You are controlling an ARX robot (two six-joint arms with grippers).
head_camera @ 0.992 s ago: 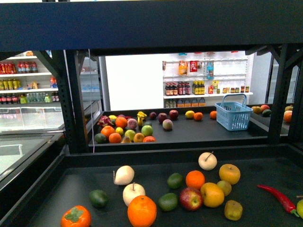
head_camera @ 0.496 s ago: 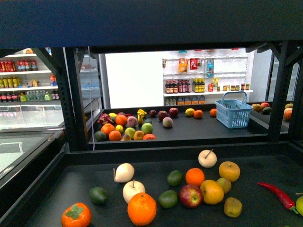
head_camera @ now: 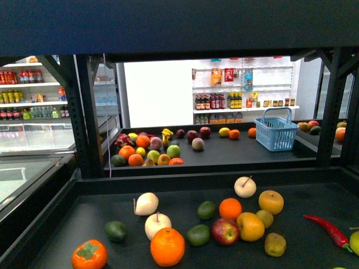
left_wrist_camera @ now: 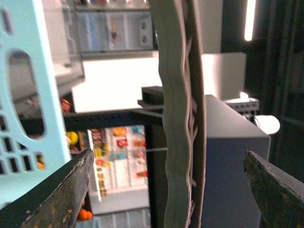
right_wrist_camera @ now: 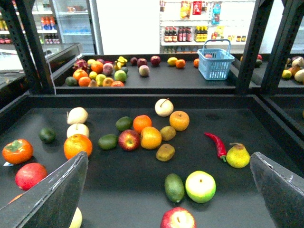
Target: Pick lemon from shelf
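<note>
Meanwhile my right gripper hangs wide open, holding nothing, above the shelf where the lemon rests among fruit.

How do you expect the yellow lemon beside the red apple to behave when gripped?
The smooth yellow oval lemon looks rounded, so a nudge would probably roll it across the flat black tray. Its glossy skin may slip between jaws. The red apple beside it could shift.
</note>
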